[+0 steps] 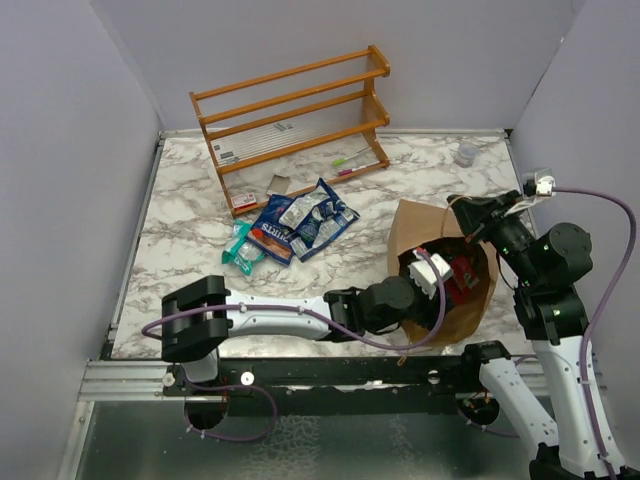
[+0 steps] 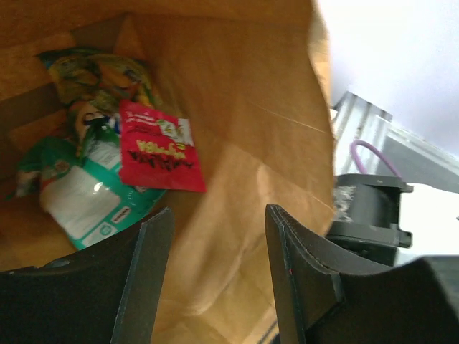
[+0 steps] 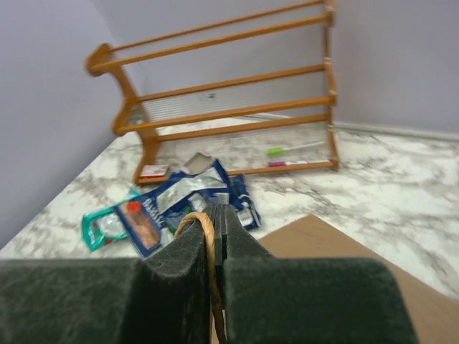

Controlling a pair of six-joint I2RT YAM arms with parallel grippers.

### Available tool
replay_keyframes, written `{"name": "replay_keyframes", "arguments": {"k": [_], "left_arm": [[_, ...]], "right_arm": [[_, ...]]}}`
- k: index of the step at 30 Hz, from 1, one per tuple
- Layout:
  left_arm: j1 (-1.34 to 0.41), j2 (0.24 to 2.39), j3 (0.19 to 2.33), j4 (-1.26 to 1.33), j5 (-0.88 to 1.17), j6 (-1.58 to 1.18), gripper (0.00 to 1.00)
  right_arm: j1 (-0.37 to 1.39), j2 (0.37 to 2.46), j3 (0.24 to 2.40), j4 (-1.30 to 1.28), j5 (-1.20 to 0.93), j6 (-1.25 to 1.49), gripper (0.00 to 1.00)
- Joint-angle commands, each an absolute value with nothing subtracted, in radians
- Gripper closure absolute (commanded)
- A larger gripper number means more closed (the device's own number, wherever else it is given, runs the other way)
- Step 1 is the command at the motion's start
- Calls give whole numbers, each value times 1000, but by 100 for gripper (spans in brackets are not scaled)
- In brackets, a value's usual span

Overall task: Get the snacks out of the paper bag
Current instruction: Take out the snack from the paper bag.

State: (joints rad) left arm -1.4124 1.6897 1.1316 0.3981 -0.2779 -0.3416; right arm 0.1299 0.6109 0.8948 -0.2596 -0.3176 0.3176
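The brown paper bag (image 1: 420, 232) lies on its side at the right of the table, mouth toward the arms. My left gripper (image 1: 432, 272) is inside the mouth, open and empty (image 2: 215, 236). Deep in the bag (image 2: 251, 143) lie a red packet (image 2: 159, 147), a teal-green packet (image 2: 86, 204) and a yellow-green one (image 2: 97, 75). My right gripper (image 1: 478, 222) is shut on the bag's twisted paper handle (image 3: 208, 247) and holds it up. Several blue-and-white and teal snacks (image 1: 295, 225) lie in a pile on the table, also in the right wrist view (image 3: 172, 204).
A wooden rack (image 1: 295, 110) lies tipped at the back of the marble table (image 1: 180, 250), with pens (image 1: 352, 165) and a small card (image 1: 243, 200) beside it. A small clear cup (image 1: 467, 153) stands at the back right. Grey walls enclose the table.
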Motion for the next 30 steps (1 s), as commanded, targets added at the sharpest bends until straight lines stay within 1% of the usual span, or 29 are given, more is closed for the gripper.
{"name": "replay_keyframes", "arguments": {"k": [1,6,9,13,17,20,22,24,30], "left_arm": [[-1375,1667,1116,392,-260,-347,44],[-1366,1627,1056,392,-296,-350,43],[-1340,1579,994,401,-300,-372,42],[-1290,1508,918,385,-268,-455,42],[-1271,1473,844,425,-240,-531,43],[-1263,1519,860,433,-205,-580,46],[-1255,1566,898,411,-192,-625,50],[-1243,1607,933,402,-175,-689,51],[-1241,1720,1027,358,-291,-767,42]], "right_arm": [[132,633,909,-107,-640,267,96],[132,723,893,82,-850,438,98],[132,758,882,157,-864,519,98],[132,779,887,103,-857,474,98],[132,775,881,5,-840,394,98],[132,757,883,-48,-796,371,98],[132,746,883,-49,-788,378,98],[132,743,889,-48,-794,381,98],[132,736,899,-64,-774,371,98]]}}
